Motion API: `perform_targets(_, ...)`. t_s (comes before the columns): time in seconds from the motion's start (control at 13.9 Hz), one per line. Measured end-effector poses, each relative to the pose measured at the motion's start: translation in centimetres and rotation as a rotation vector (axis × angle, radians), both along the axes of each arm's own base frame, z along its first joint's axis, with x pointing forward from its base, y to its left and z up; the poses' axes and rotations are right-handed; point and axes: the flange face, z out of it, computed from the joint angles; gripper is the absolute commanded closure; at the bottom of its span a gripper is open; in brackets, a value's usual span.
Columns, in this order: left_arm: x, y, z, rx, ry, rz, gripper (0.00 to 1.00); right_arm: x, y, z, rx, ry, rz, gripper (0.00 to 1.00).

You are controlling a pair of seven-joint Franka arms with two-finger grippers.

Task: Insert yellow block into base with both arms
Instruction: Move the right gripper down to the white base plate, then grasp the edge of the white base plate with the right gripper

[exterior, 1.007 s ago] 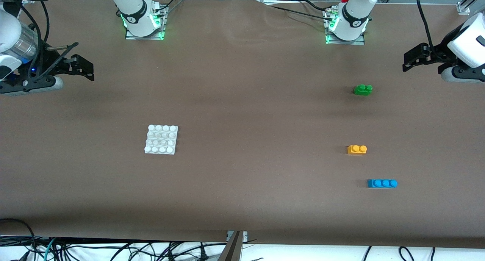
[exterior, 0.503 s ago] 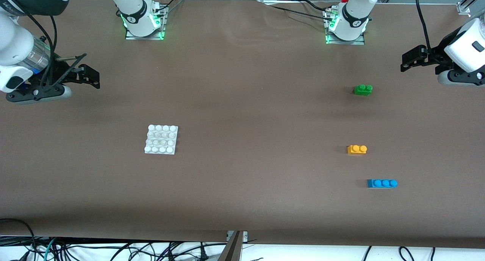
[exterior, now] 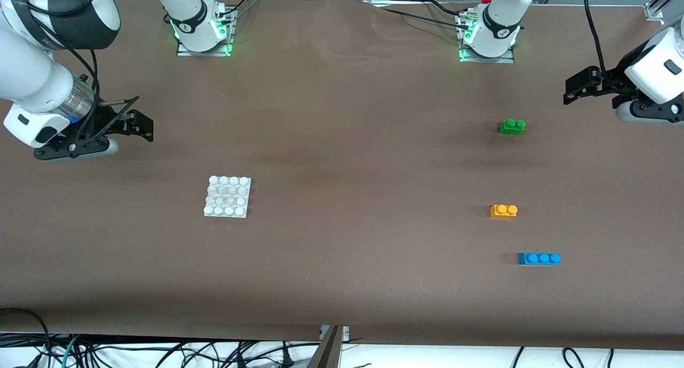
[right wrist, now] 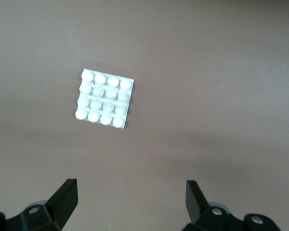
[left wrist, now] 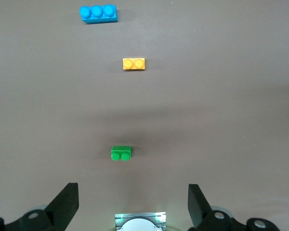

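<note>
Nothing's really started yet. Nearest the front edge of the table, toward the left arm's end, sits a blue brick. A bit farther from the edge is the yellow block, loose and untouched. The white base lies well apart, toward the right arm's end. Farther still is a green brick. The left gripper and right gripper both hang wide apart, holding nothing, over the table's two ends. Picking up and pressing in are all still to do.

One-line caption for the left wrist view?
Open left claw over bare table, green brick, yellow block and blue brick lined up ahead.
</note>
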Motion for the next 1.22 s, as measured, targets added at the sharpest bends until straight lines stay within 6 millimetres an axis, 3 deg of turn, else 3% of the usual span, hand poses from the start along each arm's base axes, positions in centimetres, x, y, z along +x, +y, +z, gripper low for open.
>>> perform_targets(0.22, 0.8, -0.3, -1.6, -0.007, 0.026, -0.009, 0.0, 0.8, 0.6, -4.6, 0.008, -0.026, 0.003, 0.01)
perform_targets(0.43, 3.1, -0.6, -5.2, -0.026, 0.05, -0.018, 0.0, 2.0, 2.3, -11.6, 0.028, -0.059, -0.043, 0.01)
perform_targets(0.58, 4.5, -0.2, -6.5, -0.037, 0.026, -0.012, 0.0, 2.4, 3.9, -15.6, 0.043, -0.057, -0.091, 0.01)
perform_targets(0.86, 5.0, -0.7, -6.6, -0.015, -0.009, -0.043, 0.0, 2.9, 4.7, -20.8, 0.062, -0.065, -0.165, 0.01)
perform_targets(1.08, 5.0, -1.2, -6.6, -0.013, -0.013, -0.051, 0.0, 2.2, 4.7, -26.0, 0.083, -0.094, -0.205, 0.01)
perform_targets(1.22, 5.0, -1.2, -6.5, -0.011, -0.014, -0.05, 0.0, 2.0, 4.6, -28.2, 0.094, -0.081, -0.236, 0.01)
